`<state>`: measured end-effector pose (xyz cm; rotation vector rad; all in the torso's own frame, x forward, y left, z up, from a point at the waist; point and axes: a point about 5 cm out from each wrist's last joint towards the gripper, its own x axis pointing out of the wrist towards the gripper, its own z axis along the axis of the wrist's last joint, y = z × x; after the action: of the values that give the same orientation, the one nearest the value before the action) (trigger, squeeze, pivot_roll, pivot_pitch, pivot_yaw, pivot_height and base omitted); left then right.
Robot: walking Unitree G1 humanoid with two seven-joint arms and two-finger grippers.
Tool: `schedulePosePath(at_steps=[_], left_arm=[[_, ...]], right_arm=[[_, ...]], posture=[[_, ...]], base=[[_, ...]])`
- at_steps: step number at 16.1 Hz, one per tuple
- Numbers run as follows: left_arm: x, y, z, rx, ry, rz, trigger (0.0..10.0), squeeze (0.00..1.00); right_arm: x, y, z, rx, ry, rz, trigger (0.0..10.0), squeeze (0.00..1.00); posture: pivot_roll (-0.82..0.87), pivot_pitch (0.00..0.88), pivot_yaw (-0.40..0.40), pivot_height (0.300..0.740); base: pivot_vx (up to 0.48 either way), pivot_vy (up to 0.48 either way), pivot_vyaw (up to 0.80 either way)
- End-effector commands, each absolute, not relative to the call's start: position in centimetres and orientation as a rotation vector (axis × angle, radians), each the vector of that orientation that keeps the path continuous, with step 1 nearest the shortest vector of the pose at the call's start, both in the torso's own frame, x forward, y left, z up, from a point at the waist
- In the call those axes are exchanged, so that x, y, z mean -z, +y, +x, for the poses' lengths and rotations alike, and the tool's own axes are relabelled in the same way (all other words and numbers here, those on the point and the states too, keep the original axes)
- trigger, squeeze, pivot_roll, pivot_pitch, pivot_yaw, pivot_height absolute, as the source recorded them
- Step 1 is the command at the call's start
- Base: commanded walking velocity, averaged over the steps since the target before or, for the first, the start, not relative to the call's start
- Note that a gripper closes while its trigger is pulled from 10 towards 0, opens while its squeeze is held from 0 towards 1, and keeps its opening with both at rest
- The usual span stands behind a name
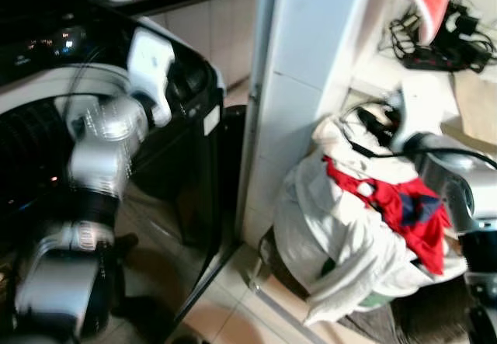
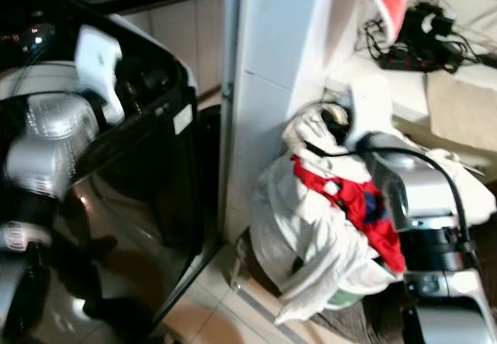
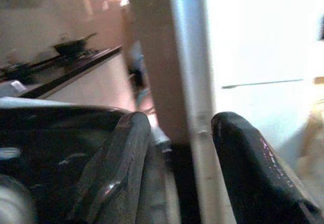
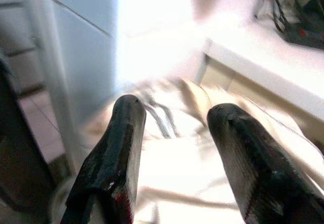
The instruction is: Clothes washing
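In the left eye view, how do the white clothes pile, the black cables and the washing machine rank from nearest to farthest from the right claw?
1. White clothes pile: directly at the right claw, by the pillar.
2. Black cables: on the shelf behind, to the right.
3. Washing machine: beyond the pillar, far left.

- The left claw (image 3: 177, 148) is open, its two black fingers (image 3: 114, 173) spread with a clear gap between them.
- Beneath the fingers lies the dark top of the washer (image 3: 55, 148).
- A pale pillar (image 3: 162, 57) stands upright just past the fingertips, with a bright white wall (image 3: 263, 37) beside it.
- Farther off, a dark surface (image 3: 66, 67) carries a pan (image 3: 73, 46); white cabinet fronts (image 3: 93, 87) sit below it.
- The picture is blurred.
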<state>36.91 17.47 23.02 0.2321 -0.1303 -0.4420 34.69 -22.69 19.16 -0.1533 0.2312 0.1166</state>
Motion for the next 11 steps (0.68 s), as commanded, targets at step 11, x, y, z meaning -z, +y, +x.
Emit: schedulePosePath(at_steps=[11], left_arm=[[-20.8,11.0,28.9,0.876,-0.076,0.100,10.0,0.00]], right_arm=[[-11.9,-26.1,36.3,-0.085,0.532,-0.225,10.0,1.00]], posture=[[0.01,0.000,-0.039,0.740]], base=[[0.000,0.000,0.00]])
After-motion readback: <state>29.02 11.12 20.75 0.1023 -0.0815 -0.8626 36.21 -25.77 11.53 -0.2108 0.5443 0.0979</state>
